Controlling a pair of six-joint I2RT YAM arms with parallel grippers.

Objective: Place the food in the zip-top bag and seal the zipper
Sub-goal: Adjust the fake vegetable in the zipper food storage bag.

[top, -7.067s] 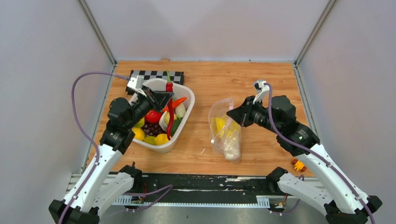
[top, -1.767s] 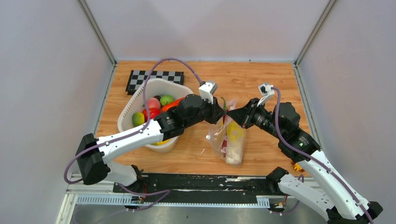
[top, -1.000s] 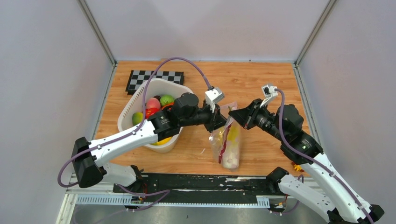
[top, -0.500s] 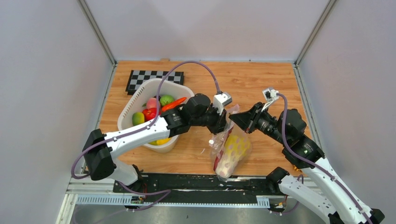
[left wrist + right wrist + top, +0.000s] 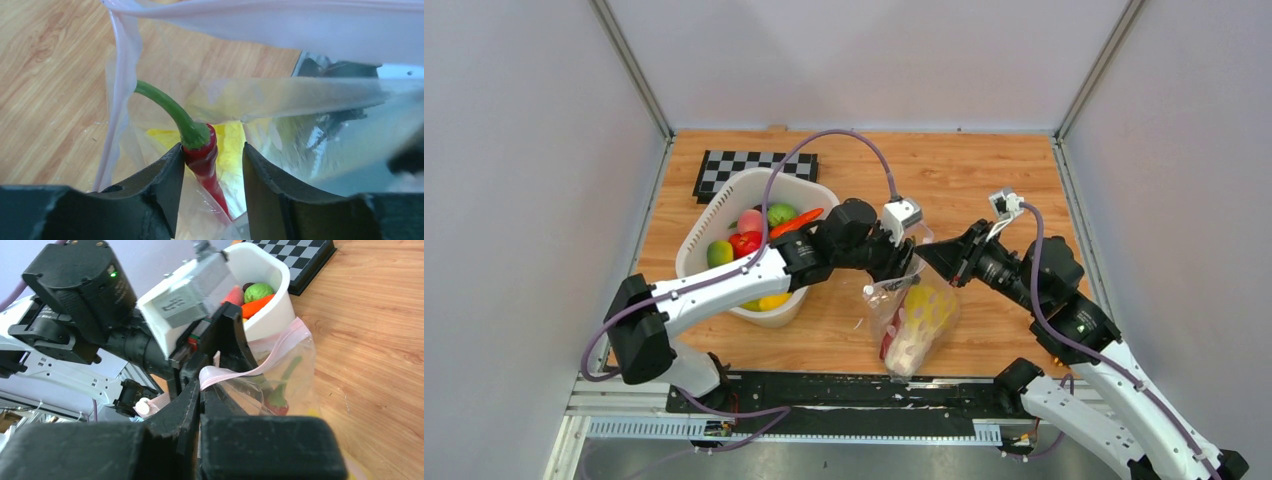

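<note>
The clear zip-top bag (image 5: 916, 318) hangs over the table with its mouth held up, a yellow-leaved cabbage (image 5: 930, 304) inside. My right gripper (image 5: 927, 255) is shut on the pink zipper strip (image 5: 260, 367) at the mouth edge. At the bag's mouth my left gripper (image 5: 902, 262) stands open. A red chili (image 5: 202, 155) with a green stem sits between its fingers, leaning on the left finger (image 5: 165, 175) and pointing down into the bag. The chili (image 5: 277, 400) also shows through the plastic in the right wrist view.
The white slotted basket (image 5: 724, 200) stands to the left with a lime (image 5: 781, 213), carrot (image 5: 796, 222), tomato (image 5: 746, 243) and other toy food. A checkerboard mat (image 5: 734, 165) lies behind it. The left arm stretches across the basket's near side.
The left arm brought the chili from the basket to the bag's mouth. In the last second the bag's bottom swung toward the near edge and both grippers shifted slightly right.
</note>
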